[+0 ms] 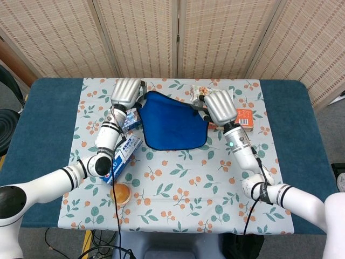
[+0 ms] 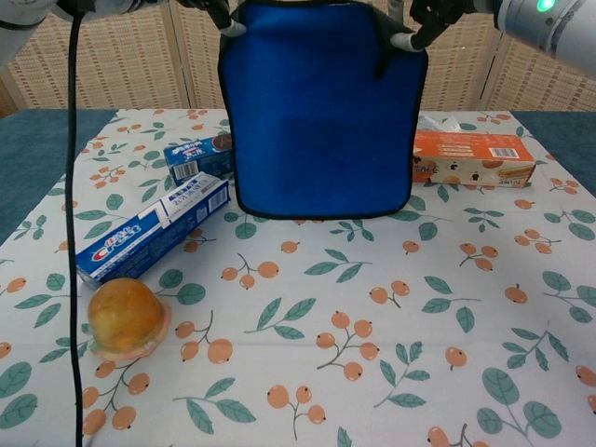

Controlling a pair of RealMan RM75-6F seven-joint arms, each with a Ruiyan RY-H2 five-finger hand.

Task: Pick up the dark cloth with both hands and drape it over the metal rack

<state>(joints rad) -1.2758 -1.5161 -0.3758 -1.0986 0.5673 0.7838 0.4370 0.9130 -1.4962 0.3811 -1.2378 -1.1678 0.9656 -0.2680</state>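
A dark blue cloth with black trim hangs stretched between my two hands above the far middle of the table. My left hand pinches its upper left corner, and my right hand pinches its upper right corner. In the chest view only the fingertips show at the top edge, with the cloth hanging flat and its lower hem resting on the tablecloth. The metal rack is hidden behind the cloth in both views.
A toothpaste box and a blue biscuit box lie left of the cloth. An orange box lies to its right, a snack packet behind. A jelly cup sits near the front left.
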